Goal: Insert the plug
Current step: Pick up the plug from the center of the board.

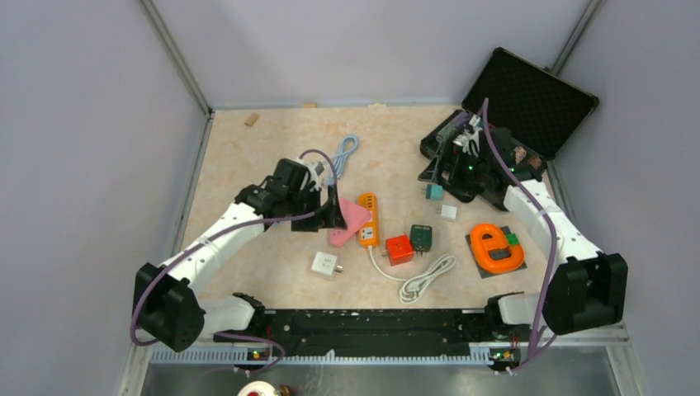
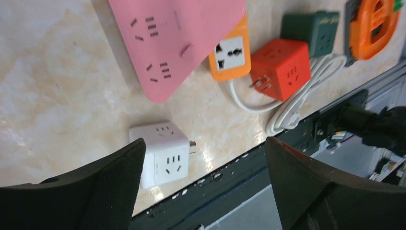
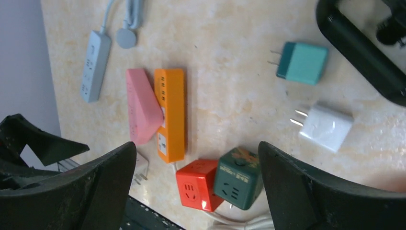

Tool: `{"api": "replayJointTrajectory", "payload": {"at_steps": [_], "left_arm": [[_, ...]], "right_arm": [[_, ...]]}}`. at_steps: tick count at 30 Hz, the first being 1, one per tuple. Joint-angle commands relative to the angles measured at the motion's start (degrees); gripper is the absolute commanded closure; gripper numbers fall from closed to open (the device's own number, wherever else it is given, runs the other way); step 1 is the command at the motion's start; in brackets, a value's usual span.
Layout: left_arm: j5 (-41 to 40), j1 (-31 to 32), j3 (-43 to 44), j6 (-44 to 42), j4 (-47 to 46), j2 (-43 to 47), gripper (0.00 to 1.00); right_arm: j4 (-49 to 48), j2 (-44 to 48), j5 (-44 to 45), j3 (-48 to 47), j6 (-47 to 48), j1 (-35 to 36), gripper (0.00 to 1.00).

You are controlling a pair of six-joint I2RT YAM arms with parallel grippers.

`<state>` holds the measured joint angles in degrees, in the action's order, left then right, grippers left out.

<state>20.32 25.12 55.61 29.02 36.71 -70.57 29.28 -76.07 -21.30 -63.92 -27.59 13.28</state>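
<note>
left hand (image 2: 205, 144): wide open with nothing held, hung over the near-left part of the surface (image 1: 248, 173), fingers (image 2: 115, 187) either side of the white cube in the wrist view
white cube (image 1: 324, 264): a socket cube with prongs on one side, sat alone near the front edge, just in front of the pink block
grey strip (image 1: 347, 149): seen at the back with its cable bunched up, well apart from the rest
pink block (image 1: 347, 221): a flat, triangle-ish socket block, pressed against the left side of the orange strip
orange strip (image 1: 368, 219): laid front to back mid-surface; a white cord (image 1: 426, 277) is run from its near end to a loose coil at the front
red cube (image 1: 399, 248): just right of the strip's near end, prongs pointed at it, not plugged in
green cube (image 1: 421, 237): touching the red one on its right
teal plug (image 1: 434, 191): loose on the surface, between the orange strip and the black case
white plug (image 1: 448, 212): loose too, just beside the teal one on the near side; which plug is meant can't be told
right hand (image 3: 197, 146): spread wide with nothing gripped, held up high by the case
orange reel (image 1: 497, 247): on a dark pad at the right
black case (image 1: 528, 99): lid open, back right corner
</note>
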Motion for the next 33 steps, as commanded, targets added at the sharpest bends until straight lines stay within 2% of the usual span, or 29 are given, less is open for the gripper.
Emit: {"api": "replayJointTrajectory", "payload": {"at_steps": [1,4,10,14,19,22,25,29,31,33], "left_arm": [[-8.4,6.9,-0.9,3.0,7.7,-2.0,0.07],[-11.6,10.6,-1.3,5.0,10.5,-3.2,0.08],[-15.7,17.4,-1.8,8.3,14.6,-6.1,0.09],[-17.8,18.6,-3.1,9.1,14.7,-7.0,0.11],[-24.1,18.6,-3.9,9.0,15.6,-7.7,0.13],[-23.9,18.6,-4.4,8.1,13.8,-8.8,0.13],[-20.7,18.6,-4.8,7.0,10.7,-10.1,0.14],[-16.5,18.6,-5.6,6.0,5.8,-11.4,0.24],[-16.1,18.6,-5.4,5.2,4.8,-12.3,0.32],[-15.6,18.6,-4.8,4.1,4.6,-13.0,0.45]], "right_arm": [[-1.9,4.5,-2.5,4.6,-3.7,-2.3,0.06],[1.9,4.5,-0.4,3.0,-1.5,-2.4,0.06],[-1.5,3.3,1.5,3.8,-6.6,-2.4,0.05],[0.7,-1.9,-6.0,0.1,-1.6,-2.4,0.03],[-4.3,-2.1,-12.1,3.6,-2.6,-2.3,0.02],[-6.6,-2.3,-14.9,6.4,-3.6,-2.3,0.02],[-4.8,-3.0,-16.1,6.0,-2.3,-2.1,0.03],[-2.4,-4.4,-15.9,3.9,-0.2,-1.0,0.03],[-1.2,-4.5,-15.9,2.5,0.1,-0.8,0.03],[-0.2,-4.0,-15.2,1.4,0.4,-0.6,0.03]]}}
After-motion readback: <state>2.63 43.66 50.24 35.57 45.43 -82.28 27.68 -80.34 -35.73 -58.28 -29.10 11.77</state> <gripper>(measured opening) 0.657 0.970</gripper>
